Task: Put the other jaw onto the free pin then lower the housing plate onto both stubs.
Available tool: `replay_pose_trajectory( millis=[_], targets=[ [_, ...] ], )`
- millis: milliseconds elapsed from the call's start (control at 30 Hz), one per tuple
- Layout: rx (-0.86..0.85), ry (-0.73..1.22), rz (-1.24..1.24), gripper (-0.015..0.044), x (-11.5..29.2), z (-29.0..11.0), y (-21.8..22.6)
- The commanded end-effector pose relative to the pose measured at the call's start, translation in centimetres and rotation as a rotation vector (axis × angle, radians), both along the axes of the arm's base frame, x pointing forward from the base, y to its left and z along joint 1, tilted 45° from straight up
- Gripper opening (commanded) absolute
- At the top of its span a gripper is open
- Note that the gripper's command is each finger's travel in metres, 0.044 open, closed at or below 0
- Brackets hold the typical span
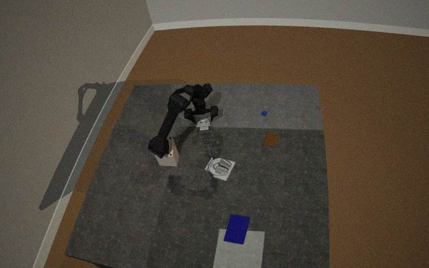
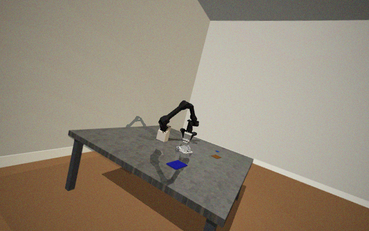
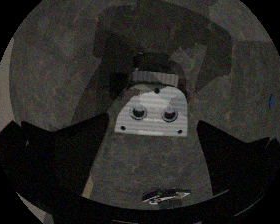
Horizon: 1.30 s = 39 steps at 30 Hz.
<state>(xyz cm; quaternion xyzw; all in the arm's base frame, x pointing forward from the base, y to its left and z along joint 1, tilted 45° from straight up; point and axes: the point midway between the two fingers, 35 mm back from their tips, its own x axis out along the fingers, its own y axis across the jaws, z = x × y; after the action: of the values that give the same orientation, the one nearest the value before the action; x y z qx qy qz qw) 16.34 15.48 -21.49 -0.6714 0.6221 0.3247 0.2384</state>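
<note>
Though my gripper (image 1: 202, 120) (image 2: 188, 137) (image 3: 155, 121) is open and empty above the housing plate (image 1: 203, 123) (image 2: 186, 140) (image 3: 151, 120), I judge the plate light, stiff and slippery; best grip: opposite side edges, clear of both holes.

Wht plate (image 3: 153, 124) w/ 2 round fittings btwn open gripper (image 3: 155, 121) fingers, blk part (image 3: 153, 61) behind.

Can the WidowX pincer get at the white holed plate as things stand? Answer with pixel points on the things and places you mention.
Probably yes: the open black pincer (image 1: 201, 120) (image 2: 187, 138) (image 3: 155, 121) hangs over the white, round-cornered plate with two round holes (image 1: 203, 123) (image 3: 153, 125), and I see nothing between them.
</note>
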Motion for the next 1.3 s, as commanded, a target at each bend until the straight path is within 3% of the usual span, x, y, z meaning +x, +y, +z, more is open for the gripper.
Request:
replay_pose_trajectory(
  millis=[0, 1267],
  targets=[
    [-0.010, 0.004, 0.006, 0.0440, -0.1, -0.6, -0.9],
    [-0.011, 0.004, 0.008, 0.0440, -0.1, -1.7, -2.0]
  ],
)
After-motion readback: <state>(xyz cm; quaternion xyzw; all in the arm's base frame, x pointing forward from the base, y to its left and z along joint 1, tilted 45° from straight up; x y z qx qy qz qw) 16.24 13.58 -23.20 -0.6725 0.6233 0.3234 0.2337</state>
